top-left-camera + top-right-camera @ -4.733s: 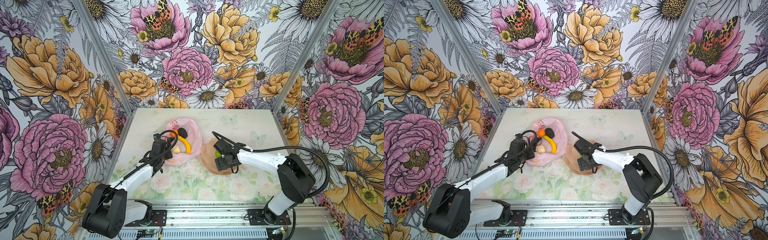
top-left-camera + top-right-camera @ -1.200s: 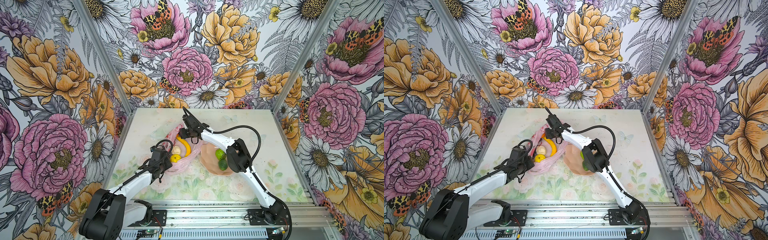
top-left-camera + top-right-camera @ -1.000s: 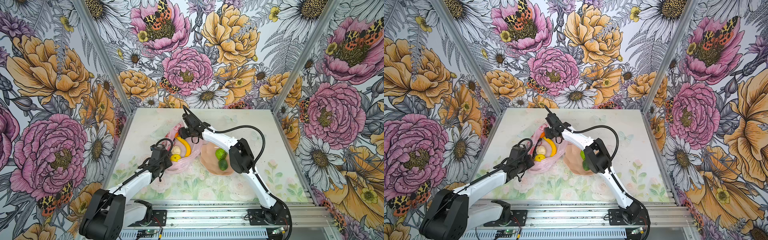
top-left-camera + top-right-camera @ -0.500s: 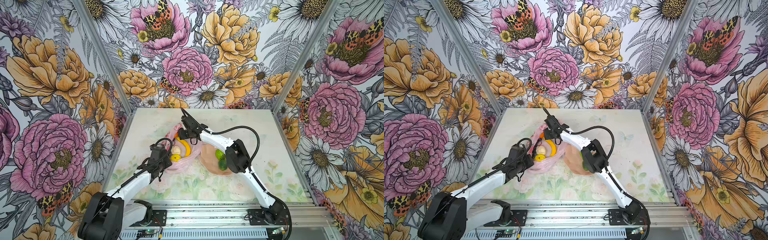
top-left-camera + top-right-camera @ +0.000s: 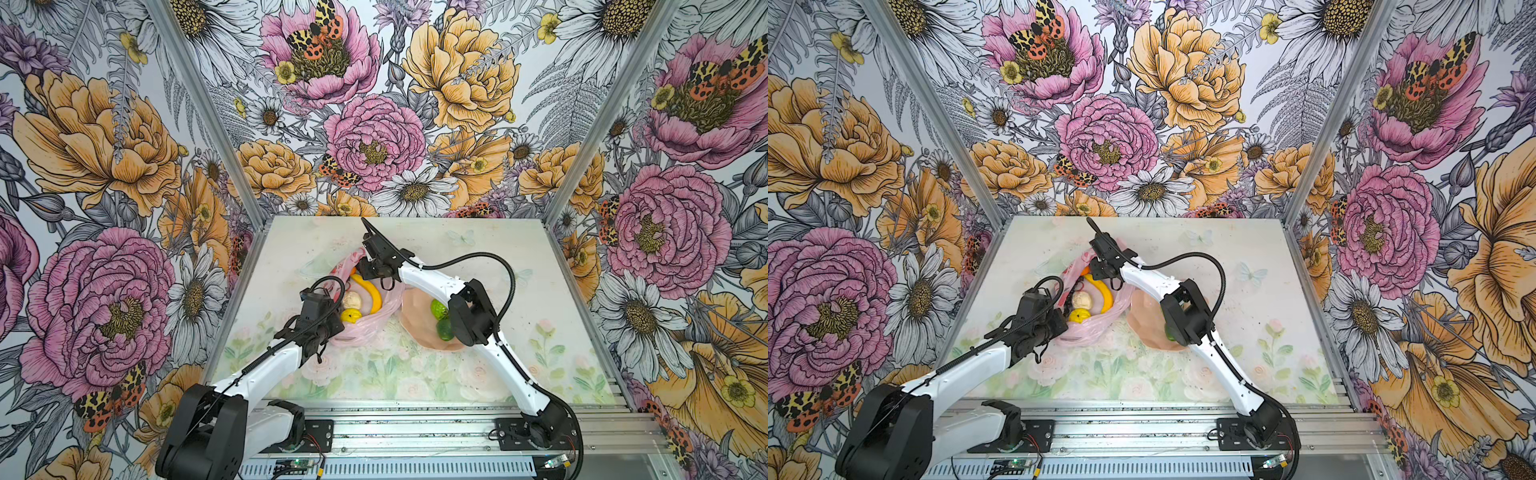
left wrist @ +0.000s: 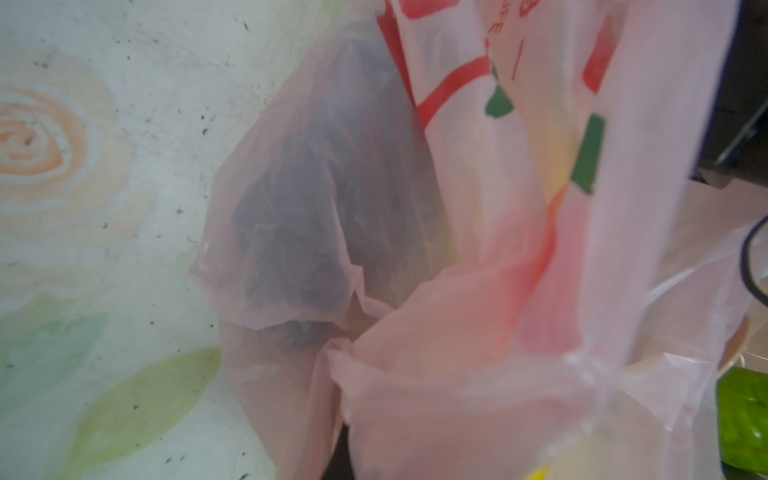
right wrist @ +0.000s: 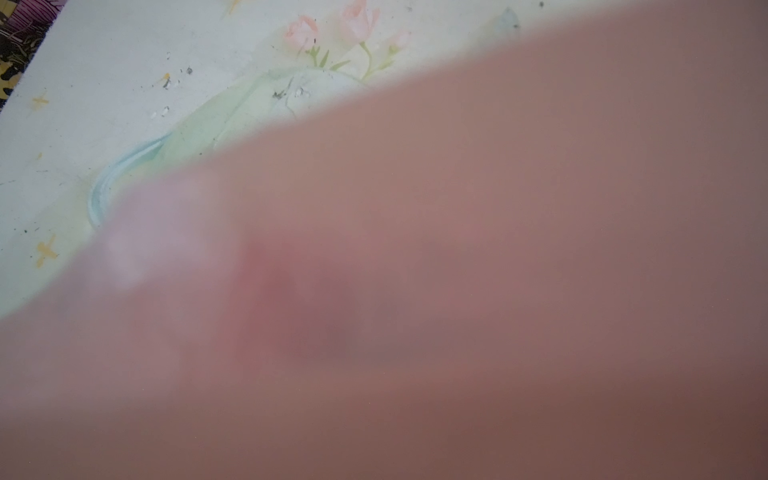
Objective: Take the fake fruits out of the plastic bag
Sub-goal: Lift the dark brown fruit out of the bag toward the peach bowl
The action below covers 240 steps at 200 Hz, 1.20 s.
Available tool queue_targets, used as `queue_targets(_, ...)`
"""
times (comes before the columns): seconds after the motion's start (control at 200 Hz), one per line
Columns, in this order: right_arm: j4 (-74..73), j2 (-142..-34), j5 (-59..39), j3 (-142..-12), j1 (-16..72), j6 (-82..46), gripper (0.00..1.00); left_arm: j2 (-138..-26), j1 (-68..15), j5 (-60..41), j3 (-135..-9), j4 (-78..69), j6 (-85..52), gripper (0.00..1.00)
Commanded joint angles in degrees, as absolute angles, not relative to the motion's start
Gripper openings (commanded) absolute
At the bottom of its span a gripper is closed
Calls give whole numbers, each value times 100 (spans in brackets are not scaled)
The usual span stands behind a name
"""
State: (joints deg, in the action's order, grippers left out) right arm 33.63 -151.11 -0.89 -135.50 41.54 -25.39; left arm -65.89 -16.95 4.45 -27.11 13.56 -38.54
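In both top views the right gripper (image 5: 369, 272) (image 5: 1100, 272) was found at the far end of the plastic bag (image 5: 357, 334) (image 5: 1088, 330), whereas some seconds earlier it had been over the bowl (image 5: 413, 320) (image 5: 1144, 322). How far its fingers were parted, and whether anything was held, could not be told. The left gripper (image 5: 329, 326) (image 5: 1059, 322) had been drawn nearer the front of the table (image 5: 478, 374) (image 5: 1246, 365) and was closed on the bag's near-left rim. The bag lay mid-table, left of the bowl and touching it. Inside it were counted one banana (image 5: 372, 293) (image 5: 1103, 296), one cream-white knobbly piece (image 5: 352, 300) (image 5: 1081, 300), one lemon (image 5: 351, 317) (image 5: 1079, 316) and one orange piece (image 5: 353, 271) (image 5: 1086, 270), partly shown. Two limes (image 5: 439, 309) were counted in the bowl.

In the left wrist view, bag film (image 6: 457, 291) filled most of the picture. One dark mass (image 6: 299, 232) was seen through it, and one of the limes (image 6: 744, 415) at the edge. One dark fingertip was shown at the bottom edge.

In the right wrist view, blurred pink film (image 7: 457, 291) covered nearly everything, with a strip of table (image 7: 104, 104) beyond. The fingers were hidden.
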Motion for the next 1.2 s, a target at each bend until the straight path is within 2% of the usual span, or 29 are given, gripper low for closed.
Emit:
queue_targets(0.0,3440,-14606,-35,-13429,4164,-2499,33,-6608,-1626,350,-2789,1309,-3721,1)
queue_targets(0.45,3393,-12719,141,-11236,4494,-2286,22,-7019,-1431,422,-3225,1248,-3324,1)
queue_targets(0.871,3663,-10011,225,-8341,4701,-2448,21,-7344,-1230,550,-3492,938,-2608,0)
queue_targets(1.196,4526,-8767,314,-7094,4579,-2841,21,-7392,-1230,508,-3410,774,-2524,0)
